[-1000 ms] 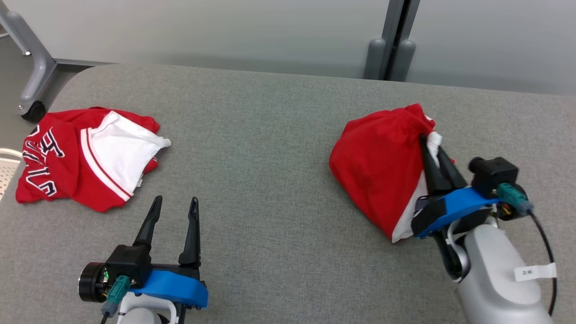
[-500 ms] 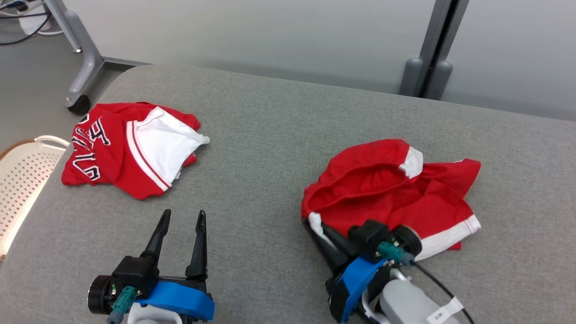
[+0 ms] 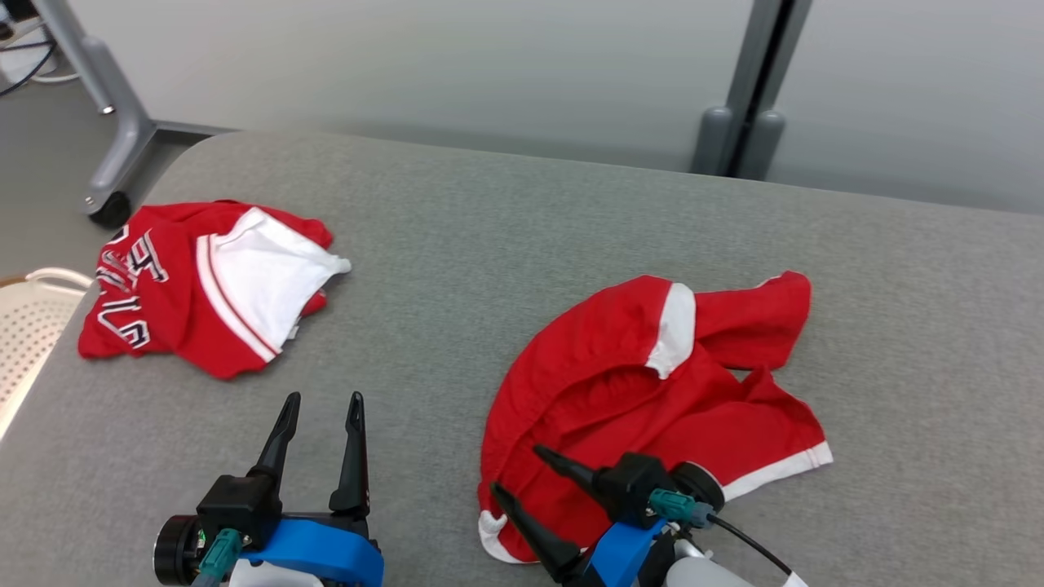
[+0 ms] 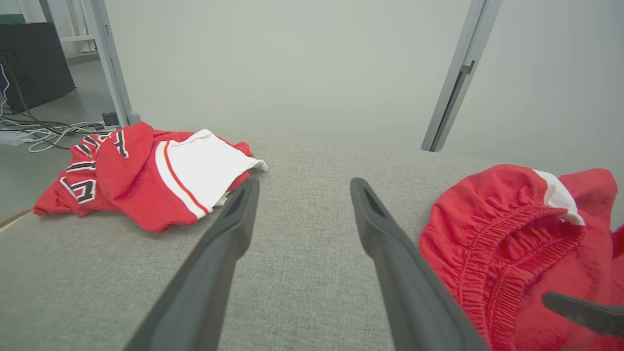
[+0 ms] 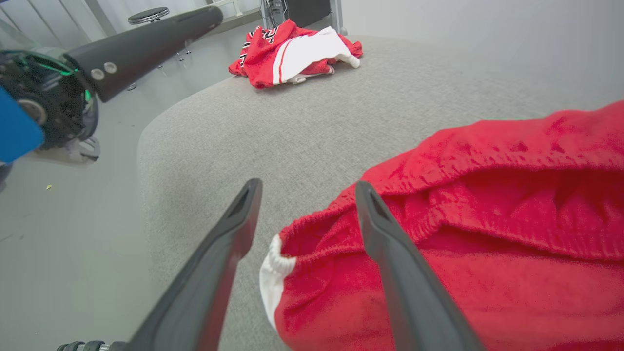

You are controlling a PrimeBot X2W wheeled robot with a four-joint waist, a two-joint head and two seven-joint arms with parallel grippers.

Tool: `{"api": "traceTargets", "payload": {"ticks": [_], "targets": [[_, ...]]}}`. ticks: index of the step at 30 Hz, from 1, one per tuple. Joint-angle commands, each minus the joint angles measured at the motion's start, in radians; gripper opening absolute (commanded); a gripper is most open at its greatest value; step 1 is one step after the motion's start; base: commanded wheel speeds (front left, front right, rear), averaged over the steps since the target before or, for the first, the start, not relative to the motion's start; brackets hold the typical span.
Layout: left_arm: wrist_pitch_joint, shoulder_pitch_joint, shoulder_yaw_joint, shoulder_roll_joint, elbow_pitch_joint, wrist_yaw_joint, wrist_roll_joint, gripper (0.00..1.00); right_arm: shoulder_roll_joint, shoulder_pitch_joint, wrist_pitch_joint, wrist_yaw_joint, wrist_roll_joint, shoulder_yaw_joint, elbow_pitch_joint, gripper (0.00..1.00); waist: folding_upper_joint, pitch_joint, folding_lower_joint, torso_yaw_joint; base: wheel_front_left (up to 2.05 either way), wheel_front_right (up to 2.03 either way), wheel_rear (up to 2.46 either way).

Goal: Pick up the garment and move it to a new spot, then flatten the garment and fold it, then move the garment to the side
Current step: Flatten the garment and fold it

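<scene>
The garment (image 3: 644,391) is a pair of red shorts with white trim, lying crumpled and partly spread on the grey padded table (image 3: 489,244), right of centre. My right gripper (image 3: 516,470) is open at the garment's near-left corner, one finger over the red cloth and one beside the white-trimmed edge. In the right wrist view the elastic waistband (image 5: 463,243) lies between and beyond the spread fingers of that gripper (image 5: 308,184), and nothing is pinched. My left gripper (image 3: 324,398) is open and empty over bare table, left of the garment (image 4: 512,253).
A second red and white jersey with lettering (image 3: 204,302) lies bunched at the table's far left. A white perforated basket (image 3: 24,334) stands off the left edge. A wheeled frame leg (image 3: 106,163) and a grey post (image 3: 734,122) stand behind the table.
The right gripper carried the bunched garment down and toward the table's near middle, laid it out, then opened and let it go. The head camera shifted. The left gripper stayed open.
</scene>
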Motion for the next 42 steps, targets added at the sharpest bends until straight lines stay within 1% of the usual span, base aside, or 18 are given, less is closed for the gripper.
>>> {"api": "traceTargets", "payload": {"ticks": [1, 4, 9, 15, 19, 24, 27, 32, 42], "targets": [[-0.003, 0.007, 0.005, -0.002, -0.003, 0.002, 0.003, 1.0, -0.003, 0.019, -0.004, 0.0, -0.015, -0.018, -0.011, 1.0, -0.0001, -0.013, 0.0, -0.023, 0.0, 0.0, 0.0], [-0.003, 0.014, 0.014, -0.001, -0.005, 0.003, 0.009, 1.0, -0.003, 0.039, -0.004, 0.0, -0.063, -0.086, -0.039, 1.0, -0.0001, -0.023, 0.0, -0.056, 0.0, 0.0, 0.0], [-0.003, 0.022, 0.027, -0.002, -0.013, 0.005, 0.024, 1.0, -0.023, 0.101, -0.004, 0.0, -0.145, -0.262, -0.12, 1.0, -0.0001, -0.037, 0.0, -0.11, 0.0, 0.0, 0.0], [-0.003, 0.041, 0.048, 0.004, -0.017, 0.001, 0.045, 1.0, -0.042, 0.197, -0.003, 0.0, -0.208, -0.448, -0.226, 1.0, -0.0001, -0.057, 0.0, -0.165, 0.0, 0.0, 0.0], [-0.003, 0.047, 0.054, 0.007, -0.022, 0.0, 0.057, 1.0, -0.04, 0.263, -0.004, 0.0, -0.245, -0.566, -0.285, 1.0, -0.0001, -0.065, 0.0, -0.191, 0.0, 0.0, 0.0], [-0.003, 0.052, 0.06, 0.009, -0.026, -0.004, 0.067, 1.0, -0.029, 0.351, -0.004, 0.0, -0.274, -0.7, -0.34, 1.0, -0.0001, -0.069, 0.0, -0.204, 0.0, 0.0, 0.0], [-0.003, 0.053, 0.066, 0.009, -0.029, -0.007, 0.068, 1.0, -0.021, 0.396, -0.003, 0.0, -0.291, -0.745, -0.351, 1.0, -0.0001, -0.069, 0.0, -0.207, 0.0, 0.0, 0.0], [-0.003, 0.056, 0.07, 0.008, -0.036, -0.008, 0.075, 1.0, -0.011, 0.416, -0.003, 0.0, -0.308, -0.765, -0.358, 1.0, -0.0001, -0.062, 0.0, -0.208, 0.0, 0.0, 0.0], [-0.003, 0.033, 0.071, 0.005, -0.031, -0.01, 0.073, 1.0, -0.006, 0.313, -0.004, 0.0, -0.339, -0.758, -0.297, 1.0, -0.0001, -0.041, 0.0, -0.177, 0.0, 0.0, 0.0]]}}
